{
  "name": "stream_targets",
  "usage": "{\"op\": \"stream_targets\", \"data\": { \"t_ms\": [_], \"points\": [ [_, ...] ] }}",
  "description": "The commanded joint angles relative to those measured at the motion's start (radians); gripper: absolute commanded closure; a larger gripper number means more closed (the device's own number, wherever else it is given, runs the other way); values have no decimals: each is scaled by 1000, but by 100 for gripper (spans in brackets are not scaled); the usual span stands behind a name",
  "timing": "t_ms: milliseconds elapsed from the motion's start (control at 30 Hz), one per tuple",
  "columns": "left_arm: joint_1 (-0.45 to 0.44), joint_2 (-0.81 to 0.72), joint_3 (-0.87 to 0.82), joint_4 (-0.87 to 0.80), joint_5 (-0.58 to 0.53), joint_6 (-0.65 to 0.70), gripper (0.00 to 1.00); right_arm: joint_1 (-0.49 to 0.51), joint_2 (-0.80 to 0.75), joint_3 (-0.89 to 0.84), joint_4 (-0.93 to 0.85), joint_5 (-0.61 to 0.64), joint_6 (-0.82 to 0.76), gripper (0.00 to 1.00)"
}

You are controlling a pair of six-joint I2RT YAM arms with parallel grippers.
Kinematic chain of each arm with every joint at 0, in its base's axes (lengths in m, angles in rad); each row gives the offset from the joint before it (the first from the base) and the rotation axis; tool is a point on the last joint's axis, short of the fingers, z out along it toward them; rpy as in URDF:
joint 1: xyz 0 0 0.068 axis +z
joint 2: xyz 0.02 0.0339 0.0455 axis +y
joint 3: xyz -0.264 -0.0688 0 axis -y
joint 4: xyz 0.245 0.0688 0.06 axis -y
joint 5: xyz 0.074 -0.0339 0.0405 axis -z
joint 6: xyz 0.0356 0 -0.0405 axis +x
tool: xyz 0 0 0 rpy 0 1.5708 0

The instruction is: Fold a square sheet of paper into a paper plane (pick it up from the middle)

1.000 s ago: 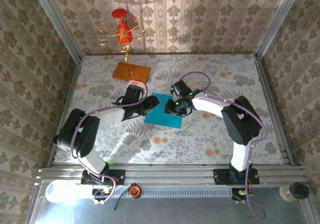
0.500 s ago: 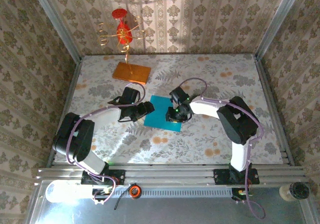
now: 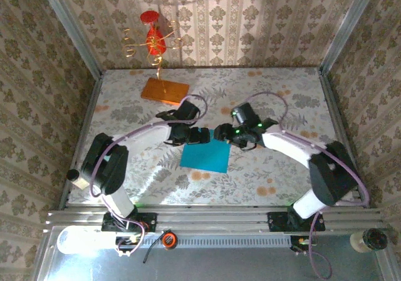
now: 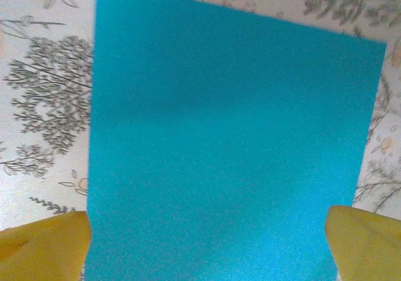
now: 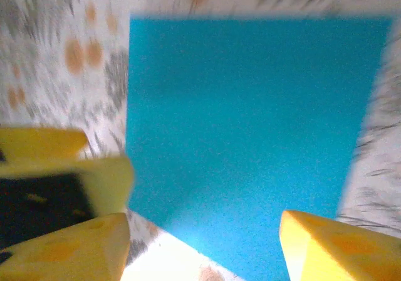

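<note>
Square sheet of paper (image 3: 205, 157): flat on table (image 3: 288, 99), centre.
Left gripper (image 3: 199, 135): over paper's 11 o'clock edge, fingers (image 4: 44, 246) spread wide, empty.
Right gripper (image 3: 223, 132): paper's 1 o'clock corner, fingers (image 5: 338, 249) apart, empty.
Orange slab (image 3: 164, 90): farther, 11 o'clock.

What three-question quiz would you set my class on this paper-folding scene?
1. True or false: the paper lies flat on the table.
2. Which thing sits at the table's far left? A) an orange slab B) a cup C) scissors
3. Fill in: the left fingers and the right fingers stand ___, with nothing held.
Key: 1 true; 2 A; 3 open.
</note>
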Motion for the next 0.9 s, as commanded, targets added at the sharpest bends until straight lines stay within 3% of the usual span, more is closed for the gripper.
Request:
{"op": "stream_targets", "data": {
  "t_ms": [0, 133, 300, 867],
  "points": [
    [-53, 76, 95, -190, -81, 73, 2, -86, -61, -70, -59, 151, -80, 26],
    [-121, 201, 230, -286, -92, 92, 2, -210, -116, -103, -84, 167, -154, 14],
    [-169, 326, 372, -351, -93, 94, 2, -287, -161, -134, -55, 165, -195, 4],
    [-149, 442, 456, -360, -81, 91, 8, -322, -74, -146, -19, 74, -189, 4]
  ]
}}
